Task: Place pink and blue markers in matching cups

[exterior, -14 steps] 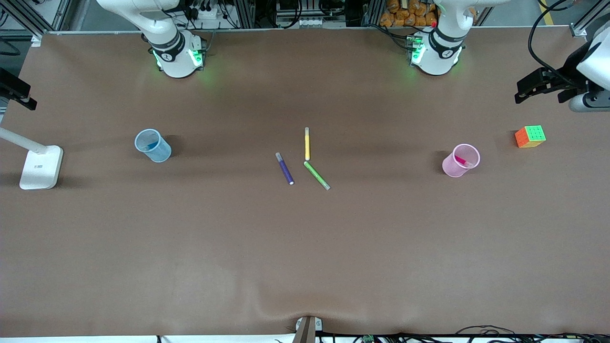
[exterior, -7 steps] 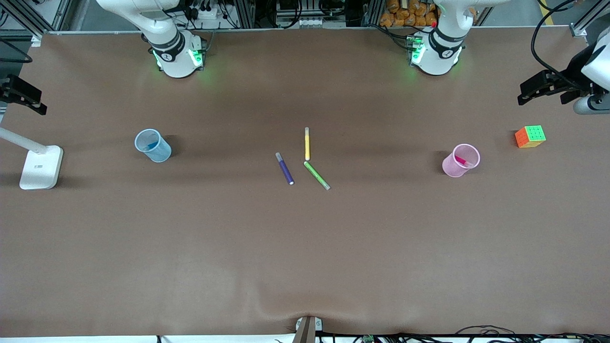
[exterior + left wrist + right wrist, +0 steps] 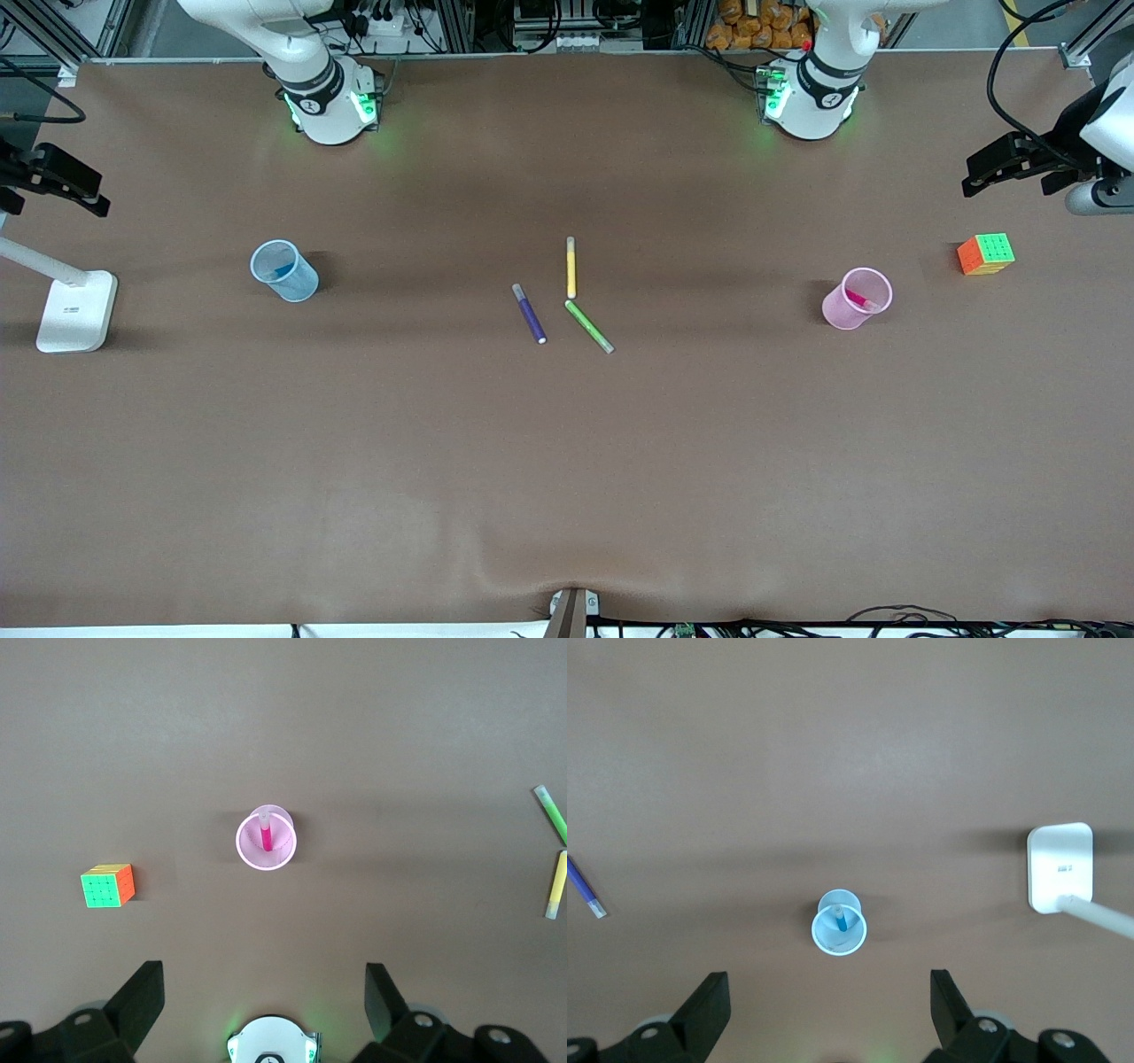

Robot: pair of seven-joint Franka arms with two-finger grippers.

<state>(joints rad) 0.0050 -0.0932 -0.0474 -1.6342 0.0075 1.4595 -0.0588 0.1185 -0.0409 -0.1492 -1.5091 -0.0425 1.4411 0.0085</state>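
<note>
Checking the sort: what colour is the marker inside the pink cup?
Pink marker, matching the pink cup; clearest in the left wrist view.

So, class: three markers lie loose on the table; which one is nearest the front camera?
The green marker: its grey tip reaches lowest in the front view, just past the purple marker; the yellow marker lies farther.

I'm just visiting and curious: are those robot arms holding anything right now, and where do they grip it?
Nothing is held. The left end effector and right end effector are both open and empty, high above the brown table.
</note>
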